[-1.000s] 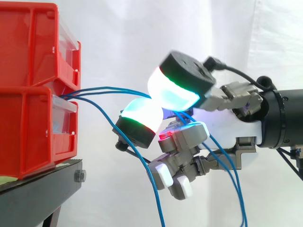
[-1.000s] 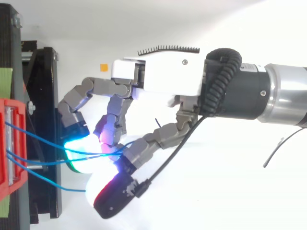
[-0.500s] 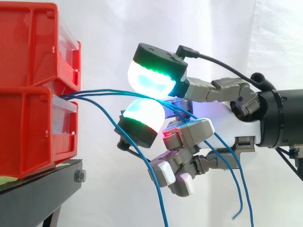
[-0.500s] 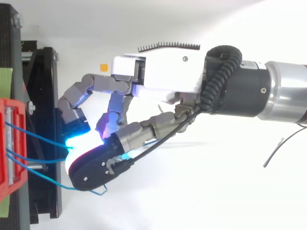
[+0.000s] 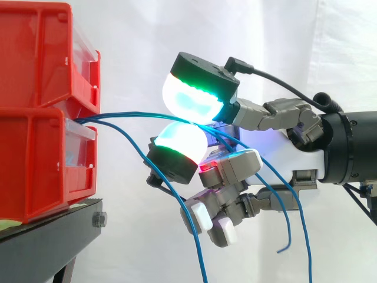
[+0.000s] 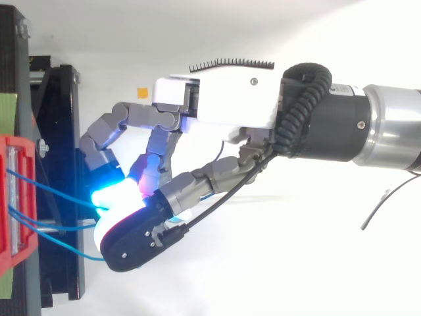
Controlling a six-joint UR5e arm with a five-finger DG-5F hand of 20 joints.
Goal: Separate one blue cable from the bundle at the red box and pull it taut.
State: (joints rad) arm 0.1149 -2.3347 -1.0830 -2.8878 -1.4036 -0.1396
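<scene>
A bundle of thin blue cables (image 5: 121, 113) leaves the lower red bin (image 5: 35, 165) and runs right toward my hand (image 5: 232, 168). Two glowing pads meet over the upper strands: a green-cyan one (image 5: 194, 97) on top and a white-green one (image 5: 177, 144) beneath, pinching a blue cable between them. Another strand (image 5: 191, 236) sags away below the hand. Behind the pads the cables trail down, and one loose end (image 5: 281, 250) curls up. From above, the cables (image 6: 46, 191) cross from the red bin (image 6: 13, 197) to the hand (image 6: 217, 105).
A second red bin (image 5: 35, 59) is stacked on the lower one. Both rest on a black stand (image 5: 47, 236), seen from above as a dark frame (image 6: 62, 131) just left of the fingertips. A white curtain hangs behind.
The upper pad swung forward and slightly up over the lower pad, closing on the upper blue strands. Since then the pads have eased slightly right and a loose cable end has risen.
</scene>
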